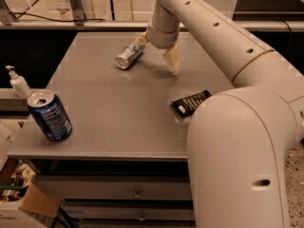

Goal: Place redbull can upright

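The redbull can (128,56), slim and silver-blue, lies on its side at the far middle of the grey table (118,113), its silver end toward me. My gripper (156,55) hangs just right of the can, open, with one cream finger (173,61) pointing down on the right and the other finger (139,40) close to the can's far end. The can is not held.
A wider dark-blue soda can (49,116) stands upright at the table's front left corner. A black flat packet (191,102) lies right of centre. A white pump bottle (19,82) stands off the left edge. My arm covers the right side.
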You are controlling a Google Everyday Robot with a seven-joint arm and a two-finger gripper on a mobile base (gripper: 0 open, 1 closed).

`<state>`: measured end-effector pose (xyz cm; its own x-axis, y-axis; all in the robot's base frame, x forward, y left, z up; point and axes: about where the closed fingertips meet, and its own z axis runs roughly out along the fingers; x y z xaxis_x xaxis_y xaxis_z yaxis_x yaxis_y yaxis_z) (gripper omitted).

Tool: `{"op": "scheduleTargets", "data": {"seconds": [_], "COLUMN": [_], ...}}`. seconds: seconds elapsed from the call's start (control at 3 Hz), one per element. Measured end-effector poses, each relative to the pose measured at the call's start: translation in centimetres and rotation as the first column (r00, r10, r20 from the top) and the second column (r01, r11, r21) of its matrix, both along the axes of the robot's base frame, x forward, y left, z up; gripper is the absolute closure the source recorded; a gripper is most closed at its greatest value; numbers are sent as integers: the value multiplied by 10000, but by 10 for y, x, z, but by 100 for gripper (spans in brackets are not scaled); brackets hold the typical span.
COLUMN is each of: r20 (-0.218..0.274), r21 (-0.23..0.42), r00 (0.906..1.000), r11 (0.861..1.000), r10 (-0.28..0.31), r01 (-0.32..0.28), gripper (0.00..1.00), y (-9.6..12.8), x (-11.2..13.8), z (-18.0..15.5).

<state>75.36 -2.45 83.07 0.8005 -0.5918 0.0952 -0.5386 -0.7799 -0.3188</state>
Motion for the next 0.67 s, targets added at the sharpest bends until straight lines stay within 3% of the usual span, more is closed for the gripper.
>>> {"op": "scheduleTargets", "data": {"seconds": [0.67], "r20": [-7], "r21": [803], "r00": [9929], "r11": [9897], "r10": [1191], "r01": [-1187], "gripper": [0], "y": [54], "x": [-1], "z": [0]}}
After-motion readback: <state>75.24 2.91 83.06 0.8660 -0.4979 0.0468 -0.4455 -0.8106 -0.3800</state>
